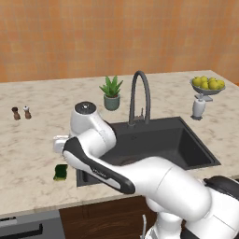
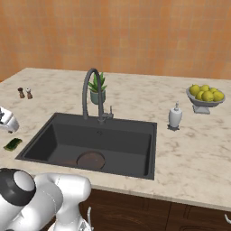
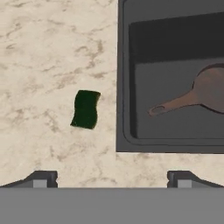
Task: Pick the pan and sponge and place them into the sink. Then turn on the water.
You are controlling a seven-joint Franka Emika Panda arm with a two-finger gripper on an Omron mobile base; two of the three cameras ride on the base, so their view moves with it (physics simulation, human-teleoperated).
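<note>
1 small round dark brown cast-iron pan (image 3: pixel 210 89) with a short loop-ended handle lies flat inside the large rectangular matte black sink (image 2: pixel 58 124). 1 small rectangular sponge (image 3: pixel 85 109), dark green face up, rests on the veined beige marble counter (image 3: pixel 39 52) beside the basin. The claw (image 3: pixel 111 179) hangs above, fingers spread wide, empty. 2 small shakers (image 1: pixel 21 112) stand apart.
</note>
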